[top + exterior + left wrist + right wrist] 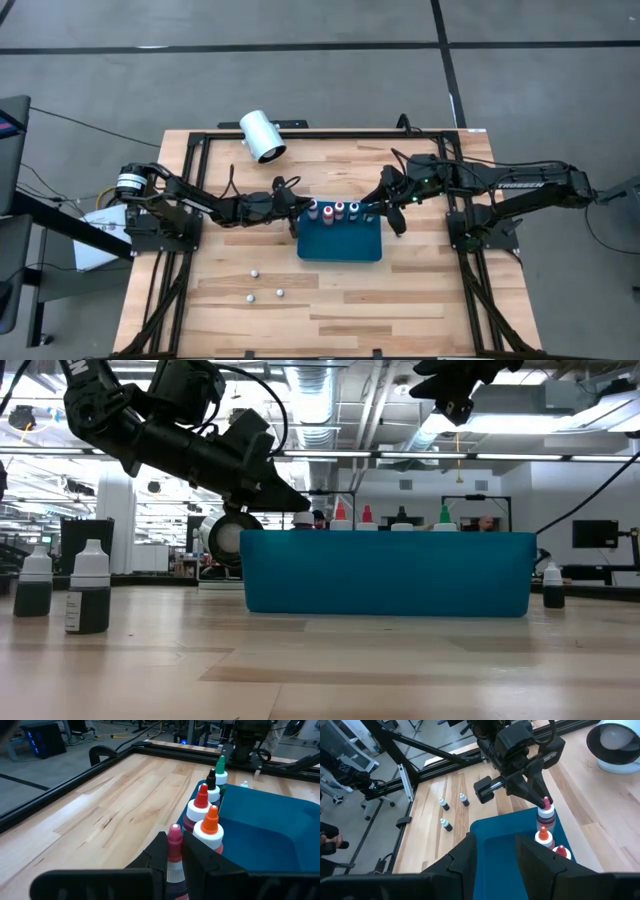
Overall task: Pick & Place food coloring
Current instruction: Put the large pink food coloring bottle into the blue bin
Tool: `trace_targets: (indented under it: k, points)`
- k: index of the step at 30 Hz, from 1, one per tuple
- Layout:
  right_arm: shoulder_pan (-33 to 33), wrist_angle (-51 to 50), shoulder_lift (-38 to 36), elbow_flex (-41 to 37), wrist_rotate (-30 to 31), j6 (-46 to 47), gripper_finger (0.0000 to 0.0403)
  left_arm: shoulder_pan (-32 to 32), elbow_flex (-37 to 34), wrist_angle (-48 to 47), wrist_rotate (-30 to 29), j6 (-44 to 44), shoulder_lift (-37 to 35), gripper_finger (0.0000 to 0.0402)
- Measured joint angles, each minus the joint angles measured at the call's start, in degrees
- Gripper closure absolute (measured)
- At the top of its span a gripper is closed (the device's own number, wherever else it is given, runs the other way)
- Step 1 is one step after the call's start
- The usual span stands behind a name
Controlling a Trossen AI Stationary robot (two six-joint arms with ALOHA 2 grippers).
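A blue tray sits mid-table with food coloring bottles in a row along its far wall: orange tip, red tip, black tip, green tip. At the row's left end stands a pink-tipped bottle, and my left gripper is shut on it. My right gripper hangs open over the tray's right part, with nothing between its fingers. Three more bottles stand on the wood nearer the front. My left gripper pinches the pink-tipped bottle's top, at the pink nozzle just above the white cap, between its two fingers. The fingers come nearly level from the table's left. The bottle stands upright at the tray's far left corner; the tray wall hides its base.
A large white cylinder lies on its side at the table's far left. Black frame rails run along the far edge and both sides. Bare wood lies in front of the tray.
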Motion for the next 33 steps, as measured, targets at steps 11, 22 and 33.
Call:
trace_targets:
  k: [11, 22, 33]
  points:
    - [0.0, 0.4, 0.0, 0.0, 0.0, 0.0, 0.028, -0.3, 0.1, 7.1, 0.3, -1.3, 5.2, 0.0378]
    - [0.1, 0.3, 0.0, 0.0, -0.2, 0.0, 0.0281, -0.3, 0.2, 7.8, 0.3, -1.3, 6.7, 0.0371]
    - [0.1, 0.1, 0.0, 0.0, -0.3, 0.0, 0.0281, -0.3, 0.2, 6.7, 0.4, -1.3, 6.6, 0.031]
